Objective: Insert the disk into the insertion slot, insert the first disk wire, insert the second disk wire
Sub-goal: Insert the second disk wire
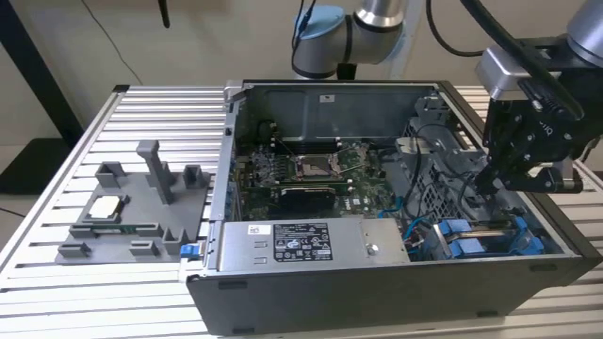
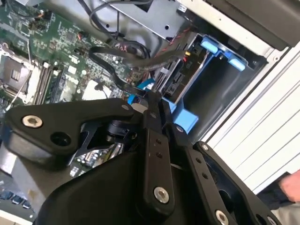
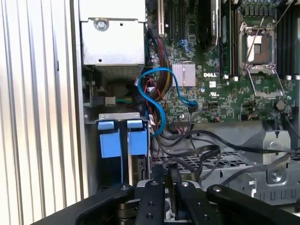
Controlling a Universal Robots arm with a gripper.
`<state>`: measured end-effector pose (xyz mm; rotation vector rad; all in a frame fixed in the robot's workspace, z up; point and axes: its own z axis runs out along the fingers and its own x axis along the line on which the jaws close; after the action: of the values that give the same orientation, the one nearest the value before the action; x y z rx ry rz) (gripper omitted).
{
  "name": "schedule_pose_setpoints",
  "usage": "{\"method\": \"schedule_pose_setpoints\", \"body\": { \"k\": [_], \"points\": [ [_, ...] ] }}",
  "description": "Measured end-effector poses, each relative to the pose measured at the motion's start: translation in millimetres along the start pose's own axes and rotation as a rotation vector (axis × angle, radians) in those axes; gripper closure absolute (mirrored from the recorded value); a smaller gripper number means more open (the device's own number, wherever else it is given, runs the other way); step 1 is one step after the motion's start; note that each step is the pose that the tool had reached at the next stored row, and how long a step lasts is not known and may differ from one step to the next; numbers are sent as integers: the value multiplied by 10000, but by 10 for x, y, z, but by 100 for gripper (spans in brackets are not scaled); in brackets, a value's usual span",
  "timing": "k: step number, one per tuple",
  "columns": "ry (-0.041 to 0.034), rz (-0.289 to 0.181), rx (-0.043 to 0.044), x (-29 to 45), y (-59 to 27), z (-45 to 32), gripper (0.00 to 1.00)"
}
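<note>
At the exterior view's lower right, the disk (image 1: 471, 246), clipped in glossy blue plastic, sits in the dark grey sheet-metal insertion slot (image 1: 499, 229) of the open computer case (image 1: 377, 296). In the second wrist view, the black gripper (image 2: 155, 99) has its slim fingers pressed together; whether they pinch anything cannot be told. A looping blue cable (image 3: 157, 105) and black wires (image 3: 206, 150) crowd close by.

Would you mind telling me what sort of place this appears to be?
Probably a robotics lab bench: an open computer case sits on a slatted metal table, fixture tray beside it, robot arm above.
</note>
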<state>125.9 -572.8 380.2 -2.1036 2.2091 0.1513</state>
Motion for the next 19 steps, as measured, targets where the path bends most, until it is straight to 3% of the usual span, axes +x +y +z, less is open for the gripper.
{"method": "schedule_pose_setpoints", "body": {
  "k": [2, 4, 11, 16, 19],
  "points": [
    [180, -5, 39, 1, 18, 5, 84],
    [264, -13, 86, 4, 24, 19, 84],
    [285, -61, 316, 14, 23, 96, 84],
    [320, -74, 391, 25, 22, 151, 84],
    [389, -79, 414, 36, 18, 171, 84]
  ]
}}
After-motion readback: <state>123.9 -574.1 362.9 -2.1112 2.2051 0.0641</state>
